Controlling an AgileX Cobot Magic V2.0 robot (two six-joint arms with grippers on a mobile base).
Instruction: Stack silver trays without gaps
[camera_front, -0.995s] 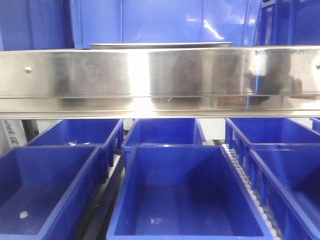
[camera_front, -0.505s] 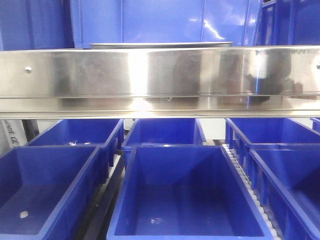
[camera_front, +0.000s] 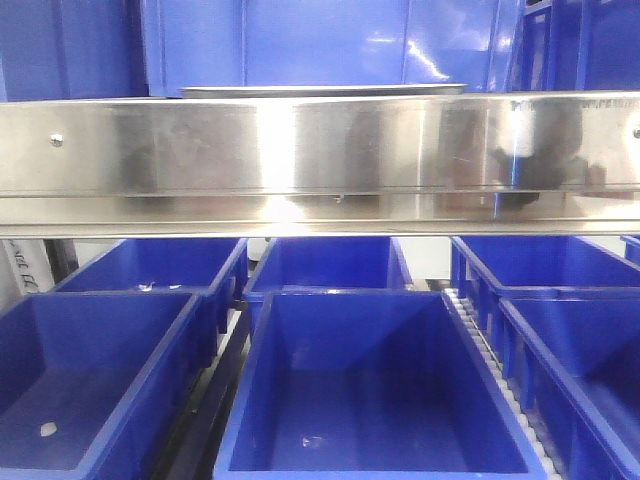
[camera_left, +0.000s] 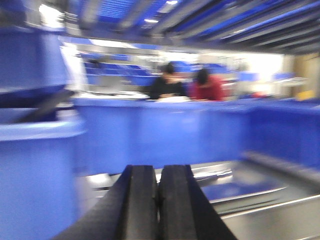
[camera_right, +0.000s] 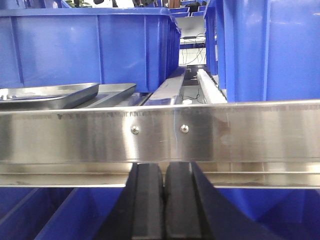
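Both grippers pressed together on nothing: left gripper (camera_left: 158, 200) blurred, low in its view, over the shelf with the trays just beyond; right gripper (camera_right: 163, 200) below the shelf rail (camera_right: 160, 135), in front of it.

Silver trays (camera_right: 55, 95) up on the shelf behind the rail, far left in the right wrist view, one seemingly resting in another at a slight skew; from the front, only a thin rim (camera_front: 320, 90) above the rail. Probably light, stiff, slippery sheet steel, unlikely to flex; best pinched at the flat out-turned rim, mid-side, to keep level. Beyond, blue bins (camera_front: 370, 400) below and behind.
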